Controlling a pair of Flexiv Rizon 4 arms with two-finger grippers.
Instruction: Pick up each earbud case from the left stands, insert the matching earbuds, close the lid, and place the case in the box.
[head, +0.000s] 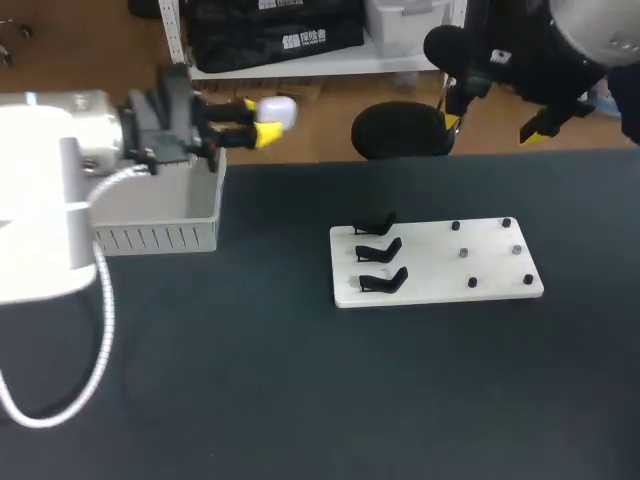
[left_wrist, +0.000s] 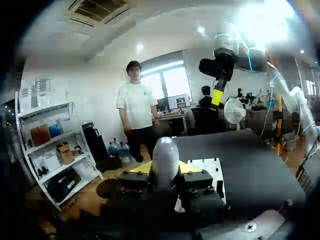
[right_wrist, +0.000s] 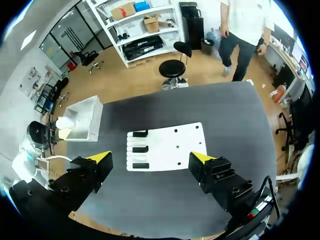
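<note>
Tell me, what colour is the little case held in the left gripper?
The case is white, clearest in the head view.

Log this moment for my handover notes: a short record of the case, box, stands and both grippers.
case: white, raised near the box, not in it
left gripper: shut on the case
right gripper: open, empty, high above the table
box: left side of table
stands: three, black, all empty, on white board

The left arm (head: 50, 190) hides part of the box (head: 165, 238). The case (head: 278, 110) is blurred, its lid unclear. Dots (head: 473, 283) on the board (head: 430, 262) are too small to tell.
</note>
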